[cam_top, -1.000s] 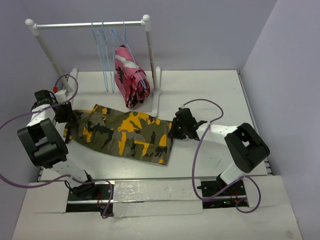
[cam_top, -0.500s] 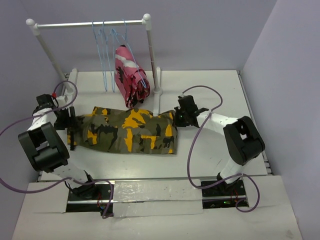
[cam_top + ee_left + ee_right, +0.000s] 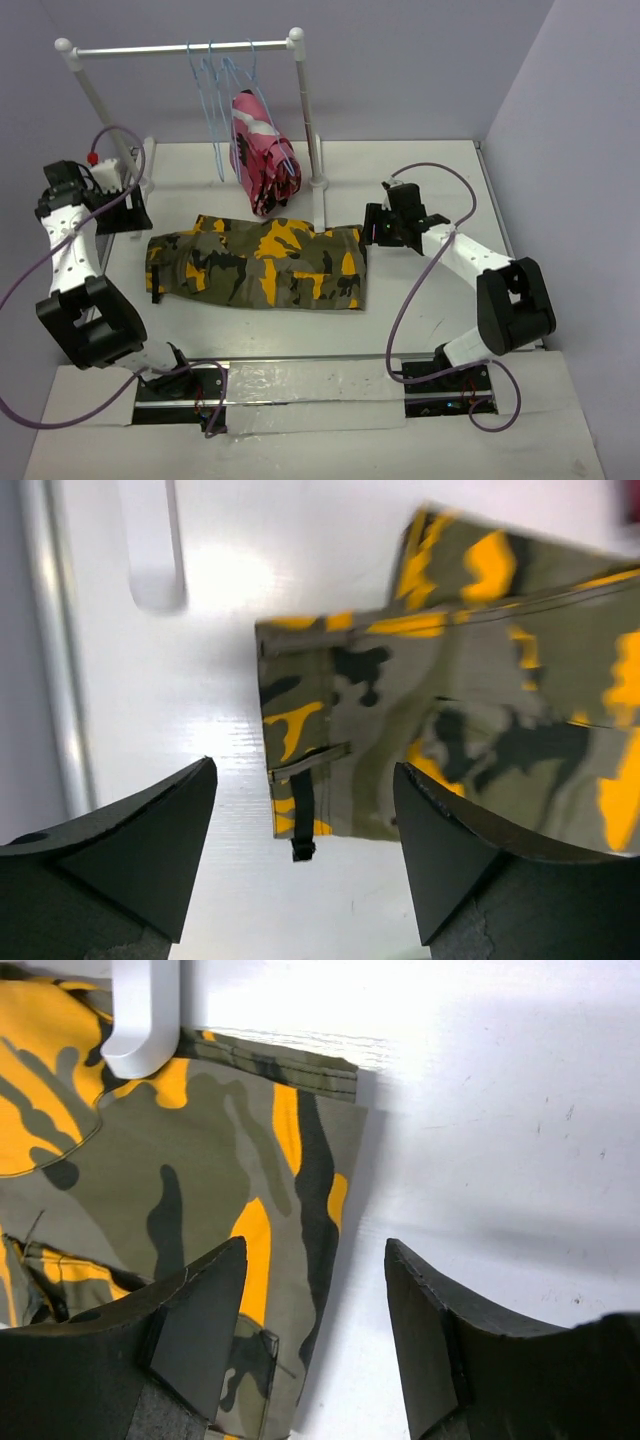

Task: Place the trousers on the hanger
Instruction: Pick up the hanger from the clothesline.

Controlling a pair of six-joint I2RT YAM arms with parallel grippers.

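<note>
The olive, black and orange-yellow camouflage trousers [image 3: 260,262] lie flat across the middle of the table, also in the left wrist view [image 3: 470,690] and the right wrist view [image 3: 150,1180]. Several light-blue wire hangers [image 3: 212,85] hang on the white rail. My left gripper [image 3: 135,213] is open and empty, just left of and behind the trousers' left end; in its wrist view [image 3: 305,865] the trousers' left end shows between its fingers. My right gripper [image 3: 372,228] is open and empty at the trousers' right edge, seen in its wrist view [image 3: 315,1335] over that edge.
A white rail stand [image 3: 310,150] rises behind the trousers; its foot [image 3: 145,1015] rests by the cloth's top edge. A pink, white and black camouflage garment [image 3: 258,150] hangs on one hanger. The stand's left foot [image 3: 150,550] is near my left gripper.
Both grippers have let go of the trousers and pulled outward and back. The trousers went from a slanted, bunched lie to a flat spread, moved slightly to the right.
</note>
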